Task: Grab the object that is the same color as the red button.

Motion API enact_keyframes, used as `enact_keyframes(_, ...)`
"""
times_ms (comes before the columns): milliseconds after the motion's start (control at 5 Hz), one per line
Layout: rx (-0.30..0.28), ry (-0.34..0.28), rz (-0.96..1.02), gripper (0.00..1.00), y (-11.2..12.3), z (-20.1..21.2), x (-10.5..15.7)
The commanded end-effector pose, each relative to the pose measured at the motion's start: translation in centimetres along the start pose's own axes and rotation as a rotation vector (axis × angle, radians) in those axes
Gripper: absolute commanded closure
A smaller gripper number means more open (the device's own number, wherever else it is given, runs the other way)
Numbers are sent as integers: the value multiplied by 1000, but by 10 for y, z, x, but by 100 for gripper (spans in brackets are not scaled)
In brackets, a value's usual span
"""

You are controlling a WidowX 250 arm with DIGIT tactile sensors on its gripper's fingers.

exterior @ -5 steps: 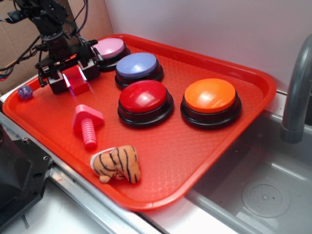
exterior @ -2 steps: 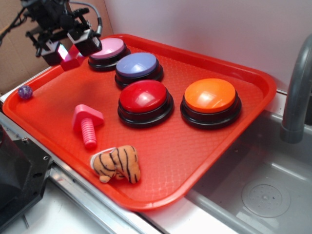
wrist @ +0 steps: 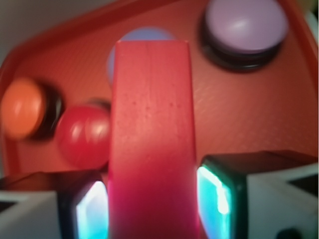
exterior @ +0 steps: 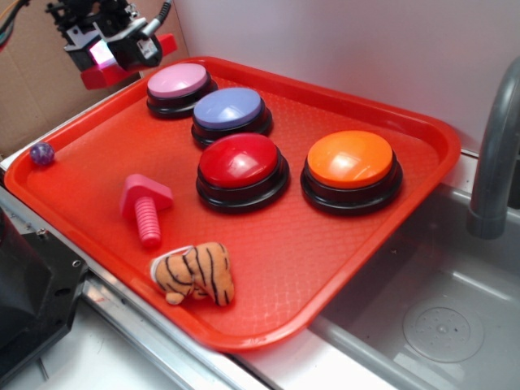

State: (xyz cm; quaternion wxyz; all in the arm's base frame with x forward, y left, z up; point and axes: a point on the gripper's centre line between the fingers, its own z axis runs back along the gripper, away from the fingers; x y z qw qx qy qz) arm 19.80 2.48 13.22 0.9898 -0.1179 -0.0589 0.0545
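Above the far left corner of the red tray [exterior: 390, 268], the gripper [exterior: 110, 50] now hangs higher than it did a moment ago: a second back it sat low on the tray with the red block [exterior: 104, 77] between its fingers, and since then block and gripper have risen together, clear of the tray and up toward the picture's top left corner. Everything else lies as before: the red button [exterior: 242, 166], the orange button [exterior: 351, 166], the blue button [exterior: 231, 112], the pink button [exterior: 179, 85], the pink screw toy [exterior: 146, 207], the striped tiger toy [exterior: 195, 272] and the small purple ball [exterior: 41, 153] at the tray's left edge.

The gripper is clenched on the red block [wrist: 152, 134]. From the wrist, the block runs straight out between the two fingers [wrist: 222, 191], touching both, and fills the middle of the picture. From the exterior, one end pokes out below the gripper and another red bit shows to its right.

In the wrist view the block hides most of the blue button [wrist: 144, 35] and part of the red button [wrist: 82, 134]; the whole scene there is blurred. The arm above the gripper is cut off at the top of the exterior frame.
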Motion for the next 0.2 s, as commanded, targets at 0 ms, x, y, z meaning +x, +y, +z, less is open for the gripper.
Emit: enact_keyframes(0, 41, -96, 31, 100, 15, 17, -5)
